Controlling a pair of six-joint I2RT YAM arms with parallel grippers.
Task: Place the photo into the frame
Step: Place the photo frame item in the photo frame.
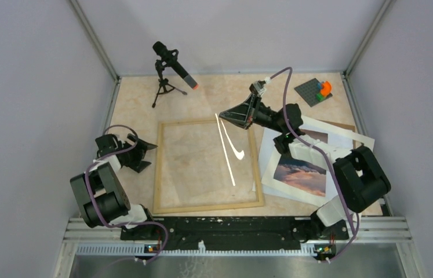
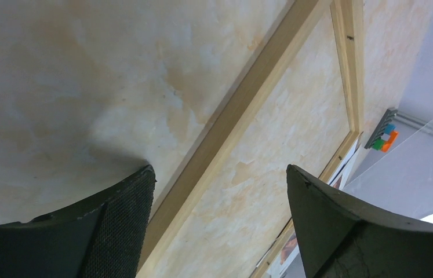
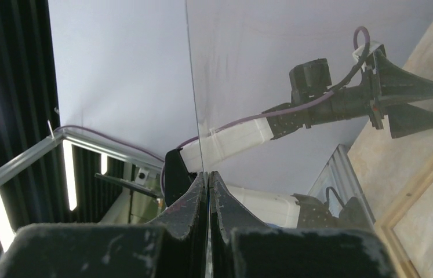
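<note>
The light wood frame (image 1: 205, 207) lies flat at the table's middle; it also shows in the left wrist view (image 2: 243, 98) and the right wrist view (image 3: 417, 191). The sunset photo (image 1: 302, 174) lies to the right of the frame, on a white mat (image 1: 344, 141). My right gripper (image 1: 224, 116) is over the frame's far right corner, shut on the edge of a clear pane (image 1: 227, 152) that it holds tilted above the frame. In the right wrist view the gripper (image 3: 208, 179) pinches the pane (image 3: 260, 69). My left gripper (image 1: 149, 152) is open and empty at the frame's left strip (image 2: 219, 171).
A microphone on a tripod (image 1: 170, 66) stands at the back left. A grey plate with coloured bricks (image 1: 317, 90) sits at the back right. A brown backing board (image 1: 344, 124) pokes out under the mat. Walls close in on three sides.
</note>
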